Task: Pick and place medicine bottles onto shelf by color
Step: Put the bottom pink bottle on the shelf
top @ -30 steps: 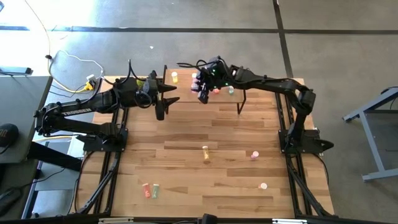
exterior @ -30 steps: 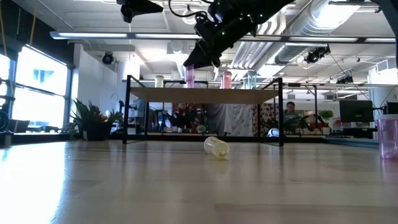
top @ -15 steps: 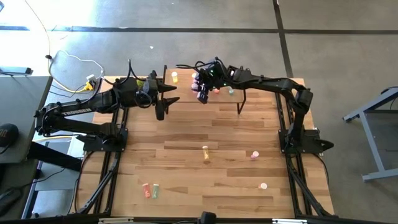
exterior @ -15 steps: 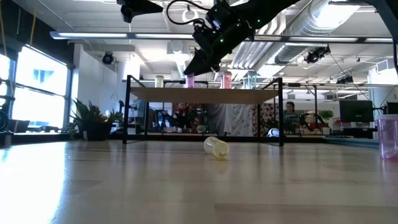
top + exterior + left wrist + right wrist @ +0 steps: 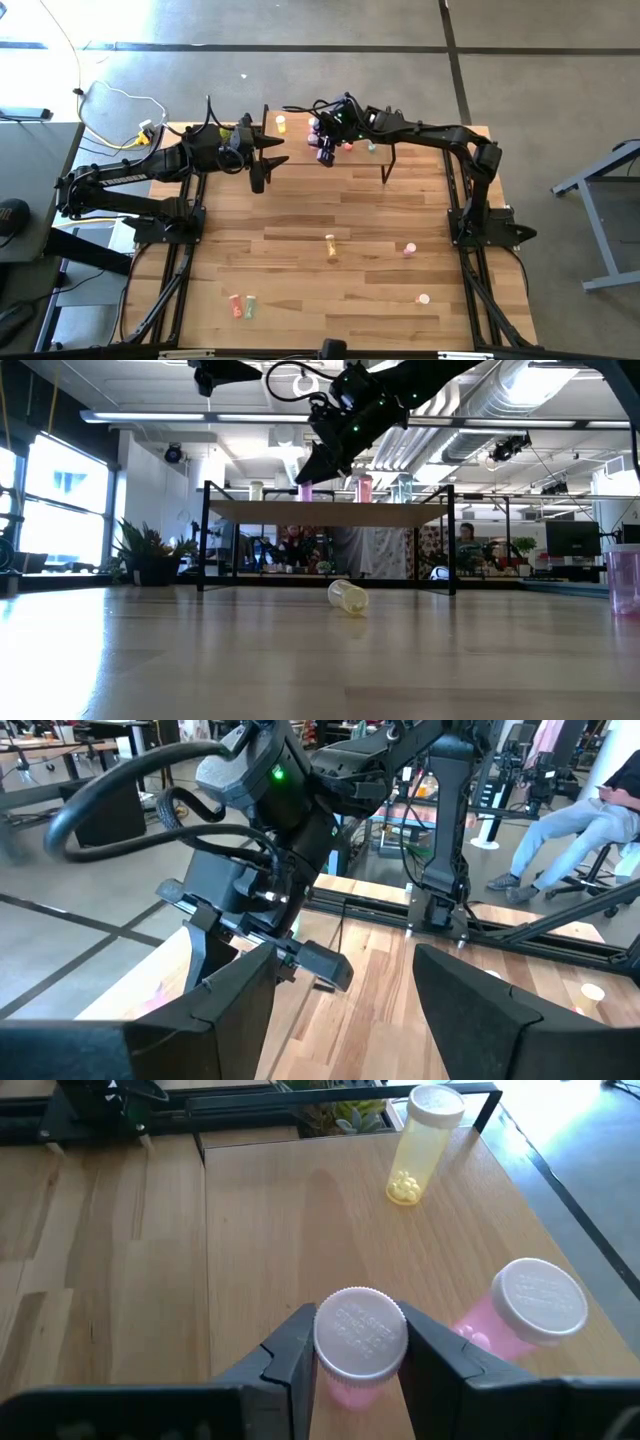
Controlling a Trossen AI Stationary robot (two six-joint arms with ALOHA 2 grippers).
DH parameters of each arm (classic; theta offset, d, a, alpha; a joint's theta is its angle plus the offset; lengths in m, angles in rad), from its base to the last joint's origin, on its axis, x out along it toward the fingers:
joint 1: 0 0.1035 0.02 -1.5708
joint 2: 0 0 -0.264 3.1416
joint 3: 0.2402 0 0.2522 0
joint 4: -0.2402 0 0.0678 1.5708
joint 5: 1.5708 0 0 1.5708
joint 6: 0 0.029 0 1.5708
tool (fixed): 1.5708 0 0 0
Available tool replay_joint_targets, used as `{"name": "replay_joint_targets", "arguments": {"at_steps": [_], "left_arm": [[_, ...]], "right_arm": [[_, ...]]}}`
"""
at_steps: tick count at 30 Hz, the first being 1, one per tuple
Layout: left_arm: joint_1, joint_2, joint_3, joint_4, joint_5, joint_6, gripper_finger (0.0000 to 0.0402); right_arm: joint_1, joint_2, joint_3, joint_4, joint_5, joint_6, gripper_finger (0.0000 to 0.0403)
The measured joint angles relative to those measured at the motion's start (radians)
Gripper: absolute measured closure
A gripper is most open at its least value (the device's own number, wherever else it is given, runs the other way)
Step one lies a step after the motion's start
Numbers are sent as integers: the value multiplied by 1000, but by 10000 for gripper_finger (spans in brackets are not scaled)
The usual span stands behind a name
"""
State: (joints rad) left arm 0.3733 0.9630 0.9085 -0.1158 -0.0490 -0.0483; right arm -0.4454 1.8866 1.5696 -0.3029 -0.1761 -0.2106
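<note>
Raised lettering on the pink bottle's [image 5: 360, 1342] cap is unreadable. Right gripper [image 5: 360, 1365] clamps it over the shelf [image 5: 260, 1210]; left gripper [image 5: 345, 995] hangs spread, empty.

An open-plan office or lab: exposed ceiling ducts [image 5: 520, 400] hang above the slatted table [image 5: 300, 660], with potted plants [image 5: 150, 555], a monitor [image 5: 572, 540] and a seated person [image 5: 575, 830] beyond it.

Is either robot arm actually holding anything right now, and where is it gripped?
The right end effector grips a pink bottle by its capped top. The left end effector holds nothing.
</note>
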Motion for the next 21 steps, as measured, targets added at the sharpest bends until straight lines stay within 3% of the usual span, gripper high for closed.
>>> {"name": "replay_joint_targets", "arguments": {"at_steps": [8,21], "left_arm": [[0,0,0,0,0,0,176],[0,0,0,0,0,0,176]], "right_arm": [[0,0,0,0,-1,0,298],[1,0,0,12,14,0,244]]}}
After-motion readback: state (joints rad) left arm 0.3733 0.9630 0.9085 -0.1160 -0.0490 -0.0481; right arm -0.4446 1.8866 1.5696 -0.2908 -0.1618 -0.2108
